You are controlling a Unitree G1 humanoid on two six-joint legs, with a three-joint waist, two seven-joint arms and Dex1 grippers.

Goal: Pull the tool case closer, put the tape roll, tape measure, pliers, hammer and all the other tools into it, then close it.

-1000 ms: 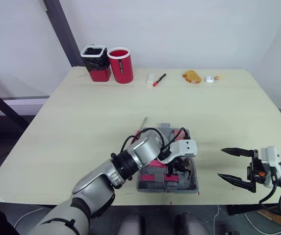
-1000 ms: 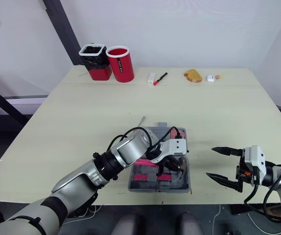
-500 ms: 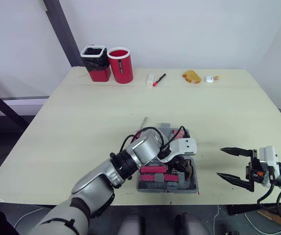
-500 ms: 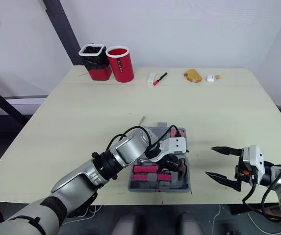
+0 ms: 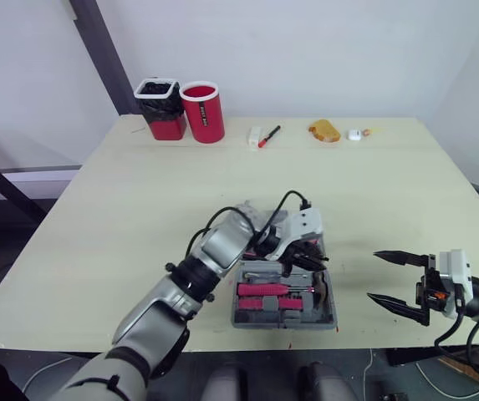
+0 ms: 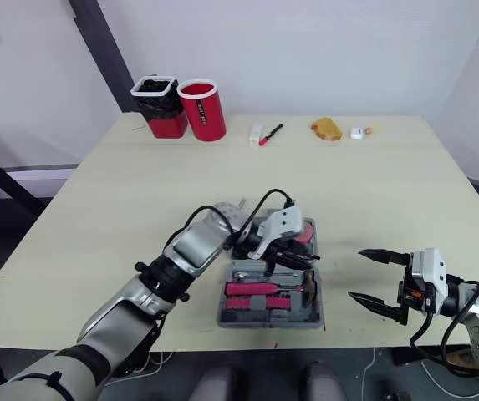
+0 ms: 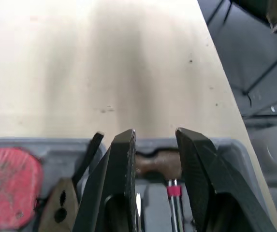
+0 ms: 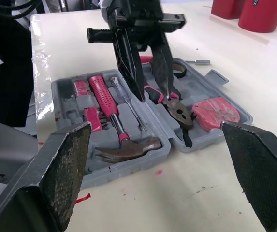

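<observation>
Tool case (image 6: 268, 322): open flat on the counter (image 5: 139, 192), at the middle of the near edge, both halves facing up.
Left tool (image 8: 154, 93): a second ago low in the near half, beside the hammer head. Now lifted and swung over the far half, just above the pliers. Fingers apart, nothing between them.
Right tool (image 5: 373, 276): unchanged, hovering right of the case by the near edge. Fingers spread wide, empty.
Hammer (image 8: 111, 116): seated in the near half, pink handle along its slot, head at the right end. No longer covered by the arm.
Pliers (image 8: 177, 108): lying in the far half, under the left tool.
Tape measure (image 8: 215, 110): red, at the right end of the far half, just beside the pliers.
Screwdriver: long and pink-handled, lying at the far left of the case.
Tape roll: not placed with certainty; possibly the dark ring in the far half.
Meaning for the task: hammer apparently released and in place, most tools already housed.
Probably left to do: gather the screwdriver, then fold one half over the other to close the case.
Risk: pliers not clearly down in their recess, so possible fouling at closing.
</observation>
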